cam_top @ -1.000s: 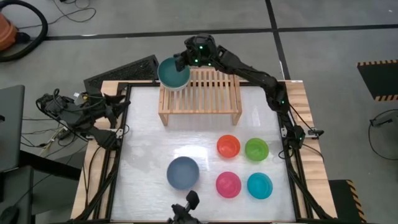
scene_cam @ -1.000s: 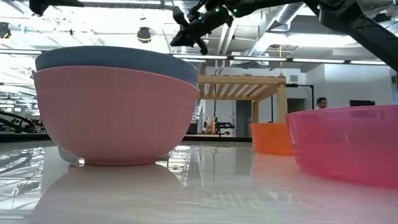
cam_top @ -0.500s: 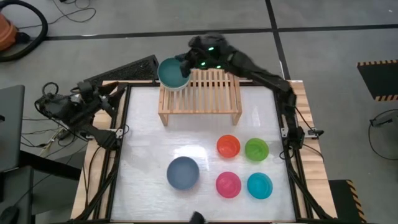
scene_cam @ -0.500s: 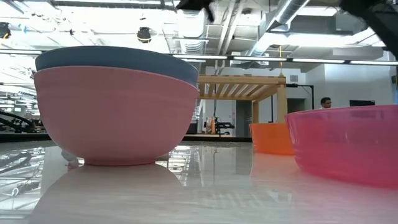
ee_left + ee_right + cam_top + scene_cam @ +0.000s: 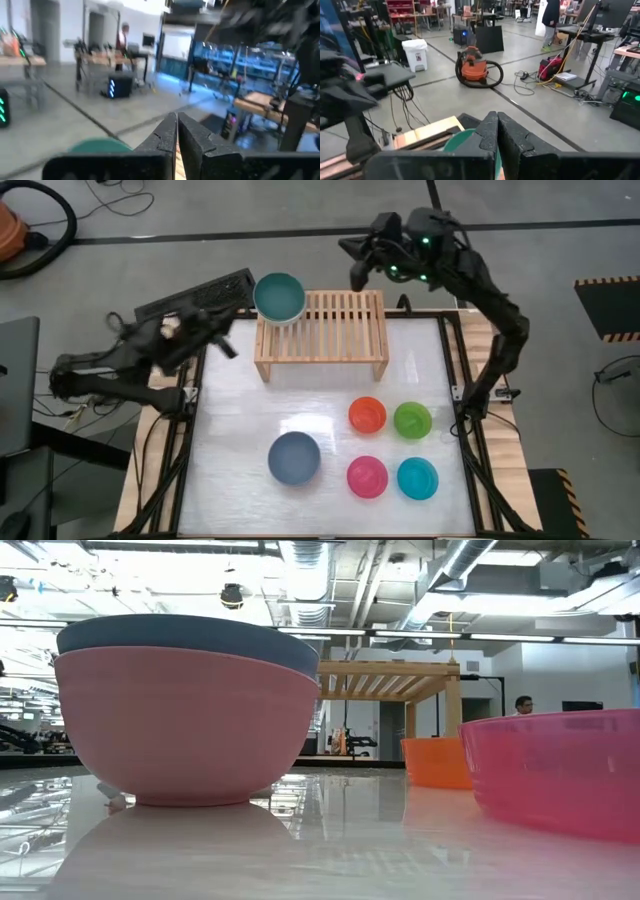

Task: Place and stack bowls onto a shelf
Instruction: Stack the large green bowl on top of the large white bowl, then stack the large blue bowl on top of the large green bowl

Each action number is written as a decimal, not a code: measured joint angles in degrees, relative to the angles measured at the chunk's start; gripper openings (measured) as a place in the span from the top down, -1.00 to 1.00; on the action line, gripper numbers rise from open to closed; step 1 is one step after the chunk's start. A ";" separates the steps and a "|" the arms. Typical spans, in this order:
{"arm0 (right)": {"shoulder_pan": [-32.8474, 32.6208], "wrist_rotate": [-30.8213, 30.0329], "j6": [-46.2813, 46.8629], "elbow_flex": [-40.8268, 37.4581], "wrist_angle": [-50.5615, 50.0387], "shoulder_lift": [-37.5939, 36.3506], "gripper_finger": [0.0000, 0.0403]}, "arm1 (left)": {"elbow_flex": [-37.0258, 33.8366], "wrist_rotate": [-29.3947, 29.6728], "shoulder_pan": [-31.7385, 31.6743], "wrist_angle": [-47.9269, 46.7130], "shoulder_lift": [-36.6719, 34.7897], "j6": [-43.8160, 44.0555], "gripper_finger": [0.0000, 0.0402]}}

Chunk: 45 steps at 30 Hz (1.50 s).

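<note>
The right gripper's (image 5: 496,131) fingers are pressed together and empty, raised beyond the shelf's (image 5: 322,326) far right corner, well apart from the teal bowl (image 5: 279,297) resting on the shelf's far left end. The left gripper's (image 5: 176,131) fingers also meet, hovering at the tabletop's (image 5: 240,430) left edge, near that bowl. From low down, the slate-blue bowl (image 5: 200,632) sits nested in a pink bowl (image 5: 185,725) that is hidden from above.

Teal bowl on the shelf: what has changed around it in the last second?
The right gripper, shut, has left the teal bowl and pulled back past the shelf's far right corner. The left gripper has swung in toward the shelf's left side. The bowl stayed on the shelf's left end; the table bowls are unmoved.
</note>
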<state>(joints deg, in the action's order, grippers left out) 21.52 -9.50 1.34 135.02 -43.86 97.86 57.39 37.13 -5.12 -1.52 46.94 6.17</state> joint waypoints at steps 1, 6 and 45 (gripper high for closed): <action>0.00 -0.02 -0.33 0.00 -0.81 -0.53 0.81 | 0.00 -3.49 -2.73 -0.32 1.76 2.20 1.00; 0.55 0.04 -1.90 0.00 -5.38 -2.73 0.87 | 1.16 -17.53 -16.69 -1.09 7.72 5.12 1.00; 2.32 0.17 -4.65 -0.07 -9.25 -2.96 0.86 | 15.17 -82.86 -62.37 -14.89 34.51 5.26 1.00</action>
<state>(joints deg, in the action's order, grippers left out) 23.83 -9.32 -3.31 134.96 -53.10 94.90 72.55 -45.73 -67.49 -16.41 81.45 11.43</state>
